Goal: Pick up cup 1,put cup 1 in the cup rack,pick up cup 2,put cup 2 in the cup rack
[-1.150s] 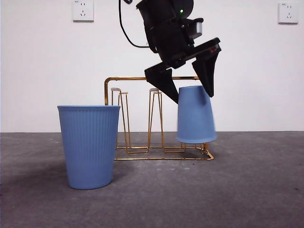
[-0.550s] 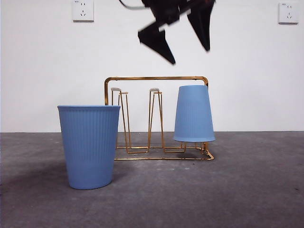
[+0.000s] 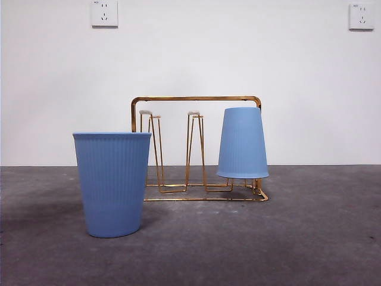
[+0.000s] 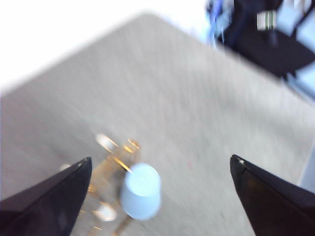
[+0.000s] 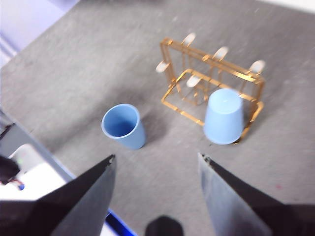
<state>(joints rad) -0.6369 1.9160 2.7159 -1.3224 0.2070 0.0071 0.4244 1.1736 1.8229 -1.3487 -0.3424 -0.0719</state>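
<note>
The upright cup (image 3: 112,183), mouth up and untouched, is seen on the table in front of the cup rack (image 3: 196,149) and toward its free end, well apart from the inverted cup (image 3: 242,143) already seated on a prong at the other end. Its long axis is vertical, so a descent from above is judged necessary. Both the right gripper (image 5: 155,160) and the left gripper (image 4: 160,164) are held high above the rack with jaws spread and empty; the right one is judged better placed, as only its view takes in the upright cup.

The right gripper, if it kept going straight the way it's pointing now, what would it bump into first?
Probably bare table. The right gripper, jaws open, aims between the upright blue cup and the upside-down cup on the gold cup rack, though depth is hard to judge.
</note>
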